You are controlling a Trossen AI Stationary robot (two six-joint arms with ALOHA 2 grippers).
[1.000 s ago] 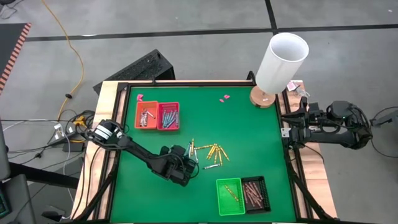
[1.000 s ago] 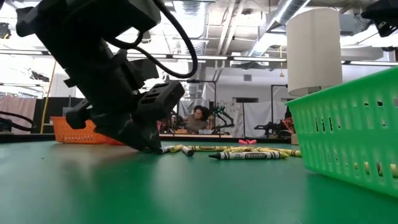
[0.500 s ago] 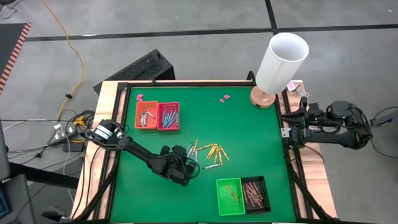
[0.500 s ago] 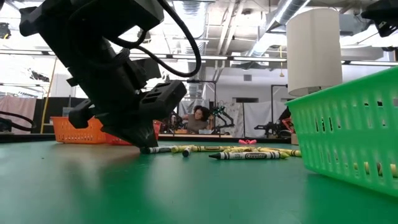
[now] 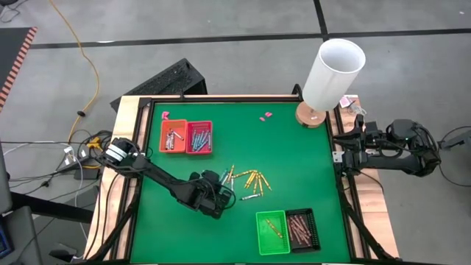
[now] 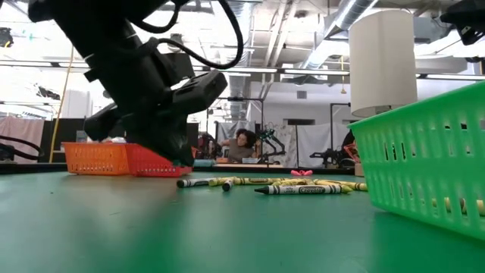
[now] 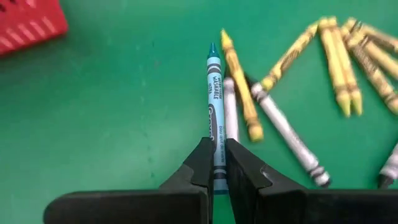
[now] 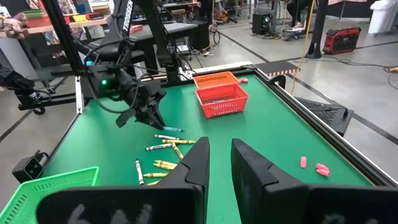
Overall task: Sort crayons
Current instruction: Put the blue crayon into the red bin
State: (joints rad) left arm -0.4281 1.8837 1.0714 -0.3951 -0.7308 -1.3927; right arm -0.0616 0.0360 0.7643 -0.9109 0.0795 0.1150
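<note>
Crayons (image 5: 250, 180) lie scattered at frame centre. My left gripper (image 7: 217, 163) has its jaws clamped on a blue crayon (image 7: 214, 93), lifted just off the mat. Next I'd carry it to the red tray (image 5: 199, 137), upper left. The right gripper (image 8: 217, 163) waits at the right edge, jaws apart.

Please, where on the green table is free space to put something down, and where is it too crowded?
The green table is bare between the pile of loose crayons and its right edge, and also below the orange tray and red tray, left of the left gripper. It is crowded around the pile, where that gripper holds a blue crayon.
</note>
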